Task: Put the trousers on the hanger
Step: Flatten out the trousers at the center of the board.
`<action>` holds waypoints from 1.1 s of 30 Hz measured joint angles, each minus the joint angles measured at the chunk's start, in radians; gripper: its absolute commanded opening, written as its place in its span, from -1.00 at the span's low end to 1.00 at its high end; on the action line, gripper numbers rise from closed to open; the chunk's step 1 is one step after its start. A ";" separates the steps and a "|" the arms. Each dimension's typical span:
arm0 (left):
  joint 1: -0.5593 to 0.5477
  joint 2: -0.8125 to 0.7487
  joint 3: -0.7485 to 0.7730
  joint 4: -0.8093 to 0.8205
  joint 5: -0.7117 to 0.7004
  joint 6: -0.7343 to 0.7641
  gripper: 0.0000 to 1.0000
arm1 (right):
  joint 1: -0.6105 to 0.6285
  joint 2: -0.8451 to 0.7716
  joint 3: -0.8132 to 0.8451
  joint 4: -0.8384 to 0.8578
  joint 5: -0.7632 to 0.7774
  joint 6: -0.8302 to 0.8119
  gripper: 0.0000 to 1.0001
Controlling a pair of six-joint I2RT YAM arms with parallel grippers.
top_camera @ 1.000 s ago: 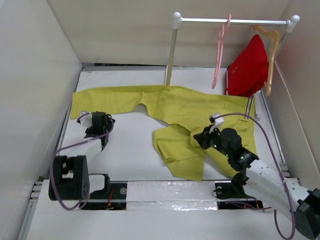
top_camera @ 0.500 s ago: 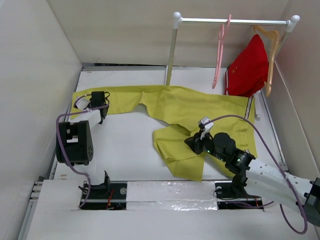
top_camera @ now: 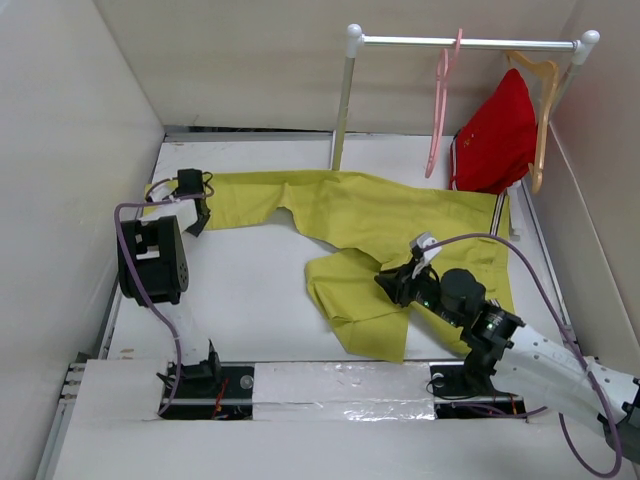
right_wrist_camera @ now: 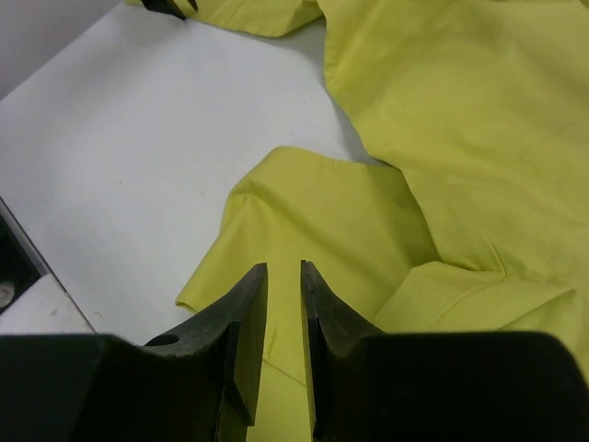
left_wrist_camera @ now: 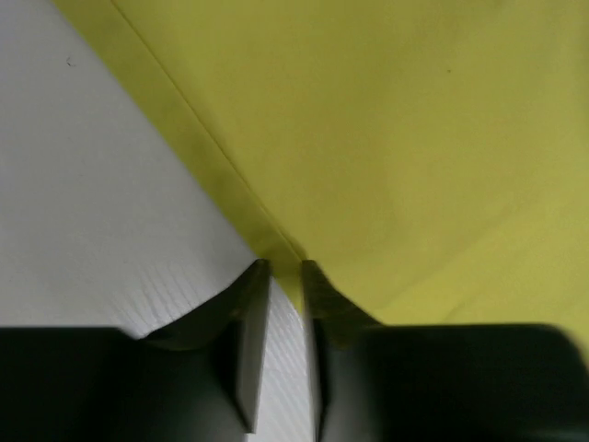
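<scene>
The mustard-yellow trousers (top_camera: 370, 215) lie spread flat on the white table, one leg stretched to the left and the other folded under near the middle (top_camera: 355, 300). My left gripper (top_camera: 196, 218) sits at the lower edge of the left leg. In the left wrist view its jaws (left_wrist_camera: 285, 264) stand nearly together with the stitched fabric edge (left_wrist_camera: 230, 198) pinched at their tips. My right gripper (top_camera: 387, 284) hovers over the folded leg, its jaws (right_wrist_camera: 283, 265) a narrow gap apart with nothing between them. The pink hanger (top_camera: 437, 110) hangs empty on the rail.
A metal rail (top_camera: 465, 43) on a white post (top_camera: 343, 100) stands at the back. A red garment (top_camera: 497, 135) hangs from a tan wooden hanger (top_camera: 541, 90) at its right end. Pale walls enclose the table on the left, back and right.
My left arm reached up and left to the leg's edge and its jaws closed from wide to nearly together. My right gripper's jaws parted a little over the folded leg.
</scene>
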 measured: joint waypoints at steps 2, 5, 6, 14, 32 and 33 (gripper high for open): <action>0.014 0.016 0.018 -0.012 0.003 0.021 -1.00 | 0.001 0.011 0.000 -0.020 -0.006 -0.001 -0.33; 0.039 0.047 0.065 -0.024 0.007 0.060 -1.00 | 0.006 0.017 0.000 -0.057 -0.023 -0.004 -0.27; 0.047 0.060 0.082 -0.029 0.003 0.074 -1.00 | 0.006 0.015 0.000 -0.070 -0.029 -0.004 -0.27; 0.064 0.082 0.179 -0.091 -0.072 0.177 -1.00 | 0.006 0.010 0.000 -0.101 -0.045 -0.003 -0.27; -0.071 -0.113 0.264 -0.005 -0.016 0.333 -0.17 | 0.262 0.578 0.243 0.016 -0.040 -0.050 -0.67; -0.102 -0.161 0.227 0.019 0.013 0.314 -0.25 | 0.283 0.624 0.276 0.016 -0.023 -0.053 -0.49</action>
